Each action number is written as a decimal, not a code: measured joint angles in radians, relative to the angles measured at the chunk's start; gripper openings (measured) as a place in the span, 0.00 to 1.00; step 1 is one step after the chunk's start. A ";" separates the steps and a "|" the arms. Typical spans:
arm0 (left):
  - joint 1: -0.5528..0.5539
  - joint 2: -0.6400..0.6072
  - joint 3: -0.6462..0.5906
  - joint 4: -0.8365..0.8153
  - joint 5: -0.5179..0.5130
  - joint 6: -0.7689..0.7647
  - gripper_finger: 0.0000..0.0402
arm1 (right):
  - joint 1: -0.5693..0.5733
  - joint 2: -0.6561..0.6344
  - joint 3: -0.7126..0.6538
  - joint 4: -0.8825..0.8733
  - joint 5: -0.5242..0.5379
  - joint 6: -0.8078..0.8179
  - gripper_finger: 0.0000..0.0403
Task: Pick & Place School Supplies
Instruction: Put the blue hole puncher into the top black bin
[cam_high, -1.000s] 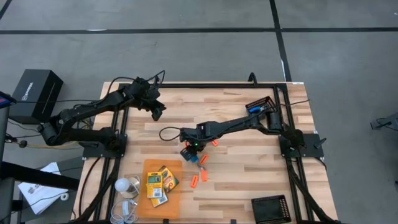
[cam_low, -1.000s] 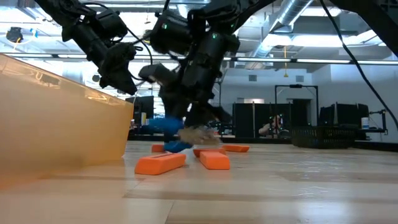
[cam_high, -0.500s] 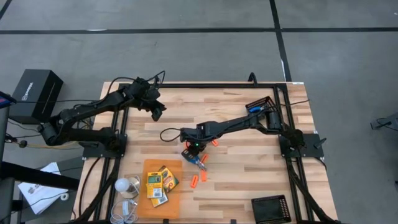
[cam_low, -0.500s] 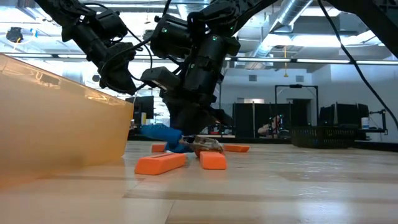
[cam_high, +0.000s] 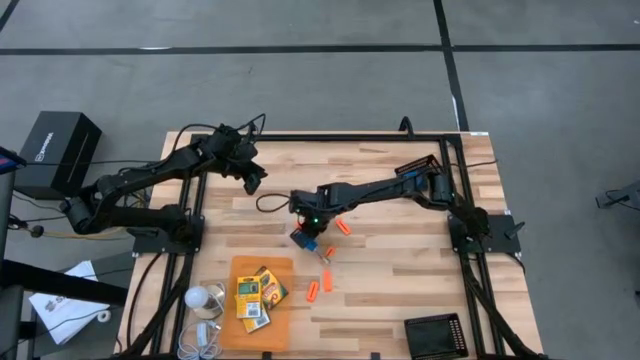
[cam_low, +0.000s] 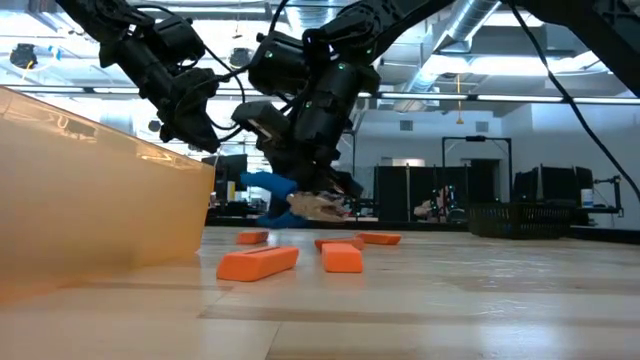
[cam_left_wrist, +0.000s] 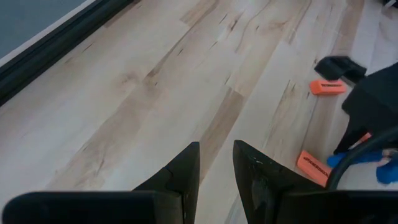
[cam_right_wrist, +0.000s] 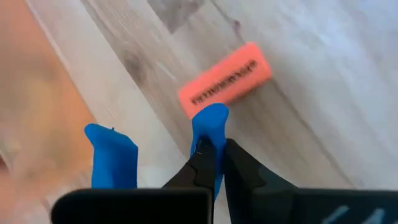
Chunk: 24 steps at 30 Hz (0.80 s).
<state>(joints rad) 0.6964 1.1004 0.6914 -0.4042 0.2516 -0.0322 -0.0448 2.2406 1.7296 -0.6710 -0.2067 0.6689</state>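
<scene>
The right tool (cam_high: 308, 232) is hanging over the middle of the desk (cam_high: 380, 170), pinched tight on the blue-handled scissors (cam_low: 275, 196). In the low view they're clear of the wood, held up in the air. From the right wrist camera the fingers are clamped on one blue handle loop, with the other loop sticking out just beside it.

Loose stuff around it: a handful of orange sticks (cam_high: 343, 227) scattered on the wood beside and in front of the tool, with a couple more (cam_high: 311, 290) nearer the front edge. One sits right under the scissors in the right wrist view (cam_right_wrist: 224, 79); it has dark printing along its side, but I can't read it.

The crayon boxes (cam_high: 256, 293), yellow and green, are lying on the big raised orange bin (cam_high: 244, 268) at the front left. In the low view that bin fills the whole left side and hides whatever is behind it.

The left tool (cam_high: 253, 183) is parked up over the back left of the desk, well apart from the action, fingers nearly together and holding nothing.

There's a black tray (cam_high: 435, 335) at the front right corner, another (cam_high: 416, 167) at the back right, and a black box (cam_high: 55, 148) on the floor off to the left with white lettering too small to read.
</scene>
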 joint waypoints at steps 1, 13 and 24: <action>0.000 0.000 0.000 0.000 0.000 -0.001 0.23 | -0.004 -0.006 0.006 -0.023 0.007 -0.018 0.01; 0.000 0.000 0.000 0.003 0.000 -0.002 0.23 | -0.163 -0.137 0.032 -0.274 0.267 -0.070 0.00; 0.001 -0.001 0.000 0.016 0.011 -0.002 0.23 | -0.415 -0.263 0.021 -0.336 0.448 -0.012 0.00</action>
<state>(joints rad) 0.6971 1.0996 0.6915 -0.3884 0.2625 -0.0345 -0.4594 1.9773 1.7509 -1.0068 0.2409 0.6567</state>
